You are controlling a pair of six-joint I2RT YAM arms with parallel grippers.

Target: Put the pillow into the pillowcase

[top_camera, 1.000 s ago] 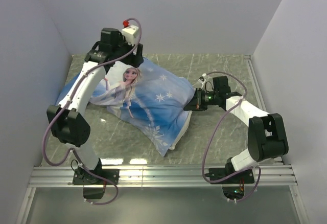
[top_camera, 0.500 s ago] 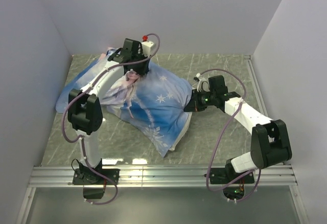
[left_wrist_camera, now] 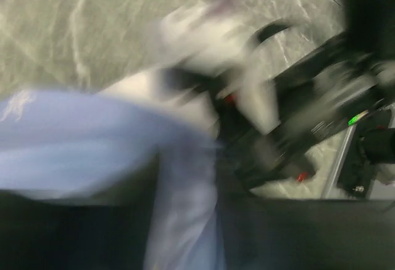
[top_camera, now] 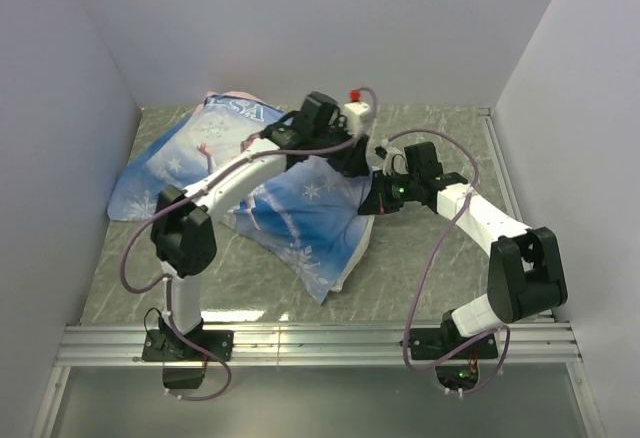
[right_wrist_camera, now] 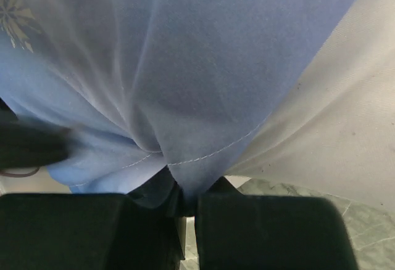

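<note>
Lab robot cell: plain white walls (top_camera: pixel 400 18) enclosing marble-patterned desk (top_camera: pixel 430 258); aluminium rail (top_camera: pixel 320 336) carrying two robot arms (top_camera: pixel 240 173)

The left gripper (top_camera: pixel 350 158) has swung rightward across the pillowcase (top_camera: pixel 300 208).

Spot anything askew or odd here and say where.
The pillowcase lies crumpled and skewed, its far-left end bunched up. The white pillow shows bare beside the hem that the right gripper pinches.

Left arm reaching rightward, left pincer (top_camera: pixel 352 161) blurred, just beside right pincer (right_wrist_camera: pixel 188 197), pinched closed
</note>
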